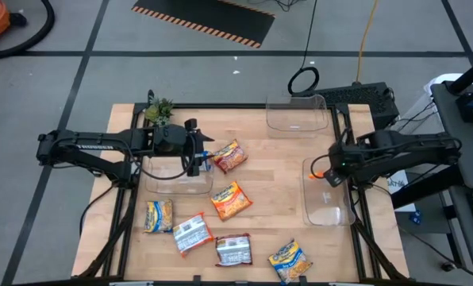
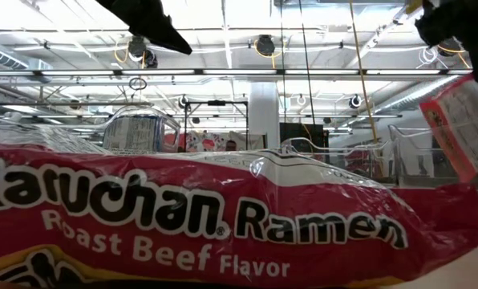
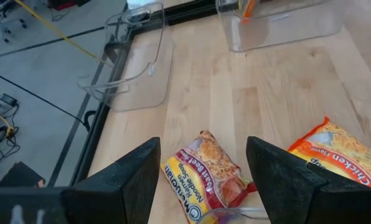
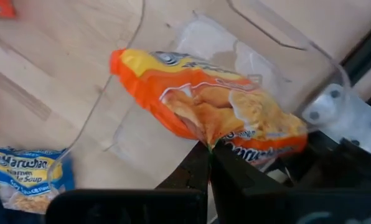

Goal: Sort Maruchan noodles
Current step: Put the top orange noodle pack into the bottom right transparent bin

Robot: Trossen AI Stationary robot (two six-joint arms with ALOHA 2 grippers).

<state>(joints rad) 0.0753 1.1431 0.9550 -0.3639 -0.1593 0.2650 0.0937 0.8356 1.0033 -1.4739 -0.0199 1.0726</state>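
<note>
On the bench [image 1: 260, 183], the right gripper [image 1: 329, 171] held an orange packet [image 4: 204, 106] pinched shut over the right-hand clear bin [image 1: 325, 208]; dropping it seemed next. Well across from that bin, the left gripper [image 1: 195, 156] hovered open above a Roast Beef packet [image 3: 204, 177].

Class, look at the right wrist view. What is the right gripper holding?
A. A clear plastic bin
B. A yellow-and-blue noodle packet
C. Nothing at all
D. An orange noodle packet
D: the right gripper is shut on the edge of the orange noodle packet, holding it above a clear bin.
</note>
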